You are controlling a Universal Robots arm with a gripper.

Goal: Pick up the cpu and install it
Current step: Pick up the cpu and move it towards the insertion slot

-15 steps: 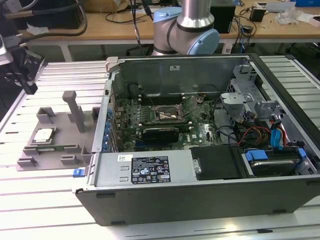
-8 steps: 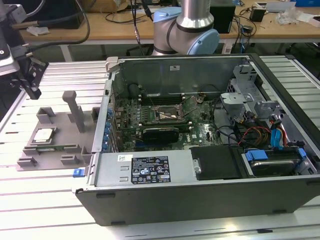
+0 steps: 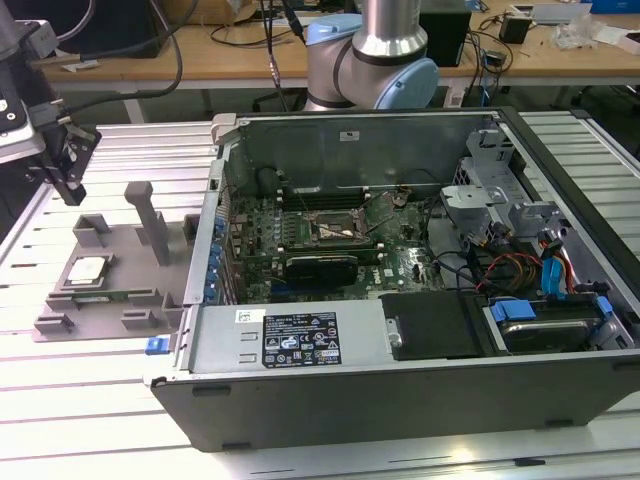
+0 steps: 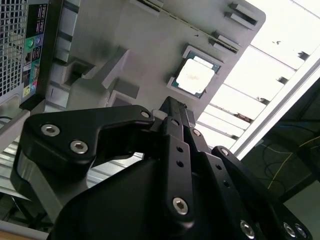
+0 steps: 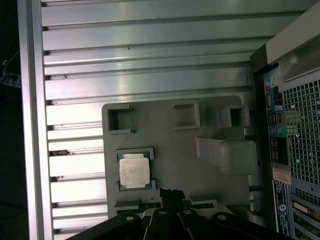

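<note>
the cpu [image 5: 134, 169] is found lying flat in a recess of the grey tray [image 5: 175, 155], beside the open computer case [image 3: 400, 350]. the gripper [image 4: 174, 106] is observed near the tray, apart from the cpu, closed on nothing.

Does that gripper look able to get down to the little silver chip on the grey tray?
Probably yes: the cpu lies uncovered in the tray, nothing between it and the gripper above.

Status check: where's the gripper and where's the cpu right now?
Gripper shut, empty, up off the tray. Cpu lying flat in the tray, beside the computer case. Nothing on top of it.
</note>
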